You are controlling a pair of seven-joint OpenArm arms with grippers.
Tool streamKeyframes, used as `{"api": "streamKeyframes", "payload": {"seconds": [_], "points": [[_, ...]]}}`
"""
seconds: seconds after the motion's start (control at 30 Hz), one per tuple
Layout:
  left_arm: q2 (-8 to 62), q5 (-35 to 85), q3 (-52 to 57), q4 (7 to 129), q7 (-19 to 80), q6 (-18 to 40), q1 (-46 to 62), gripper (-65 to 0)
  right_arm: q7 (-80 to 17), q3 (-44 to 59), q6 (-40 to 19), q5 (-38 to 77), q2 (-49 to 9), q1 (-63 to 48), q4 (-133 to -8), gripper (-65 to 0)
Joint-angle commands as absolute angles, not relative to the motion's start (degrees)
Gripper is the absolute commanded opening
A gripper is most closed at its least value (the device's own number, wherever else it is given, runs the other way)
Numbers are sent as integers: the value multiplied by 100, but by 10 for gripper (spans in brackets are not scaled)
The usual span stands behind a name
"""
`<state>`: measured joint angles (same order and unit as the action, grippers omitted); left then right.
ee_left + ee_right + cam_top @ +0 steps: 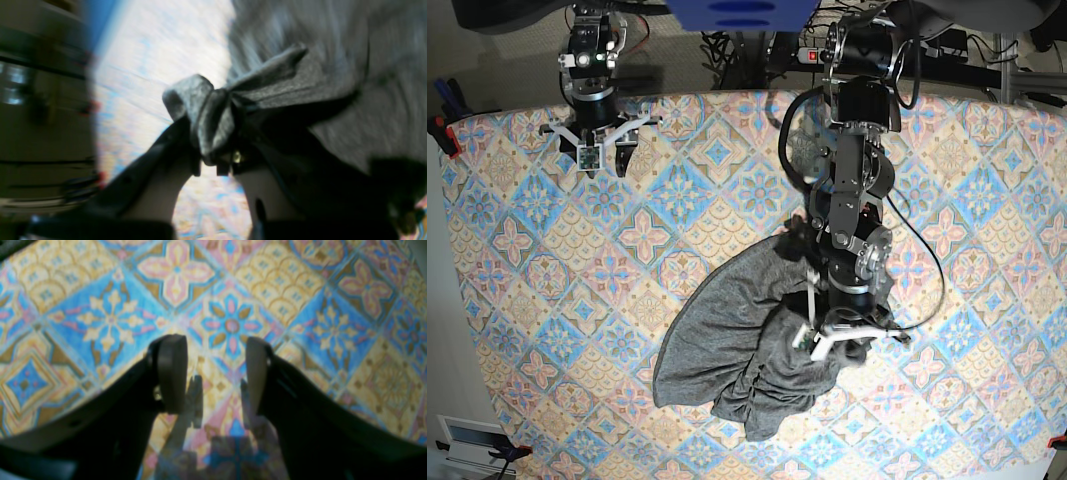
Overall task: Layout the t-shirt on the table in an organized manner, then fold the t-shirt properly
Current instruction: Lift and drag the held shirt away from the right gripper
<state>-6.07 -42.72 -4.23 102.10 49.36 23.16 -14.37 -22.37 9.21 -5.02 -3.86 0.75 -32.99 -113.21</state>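
The dark-grey t-shirt [727,350] lies crumpled in a heap on the table [547,250], right of centre and toward the near edge. My left gripper [837,340] is above the heap's right side. In the left wrist view my left gripper [215,146] is shut on a bunched fold of the t-shirt [206,110], which is lifted off the table [150,50]. At the far left corner my right gripper [597,150] hovers away from the shirt. In its own view my right gripper [217,353] is open above the bare patterned table [110,316], with nothing between its pads.
Cables and a power strip [807,50] run behind the table's far edge, beside a blue object [737,12]. Red clamps [445,130] grip the left edge. A white device [472,440] sits on the floor at the near left corner.
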Motion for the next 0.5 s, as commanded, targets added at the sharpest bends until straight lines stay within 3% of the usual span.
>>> {"api": "streamKeyframes", "payload": {"seconds": [0.0,0.17,0.47], "points": [[-620,-4347,-435,10527,5042,2220,-1604,-621,-2088,936,-488,-356,57,-3301,-11424,-382],[-620,-4347,66,11187,5244,2202,-1754,-621,-2088,936,-488,-356,57,-3301,-11424,-382],[-347,-4251,1640,11134,5235,2211,-1895,-621,-2088,936,-488,-356,57,-3354,-11424,-382]]}}
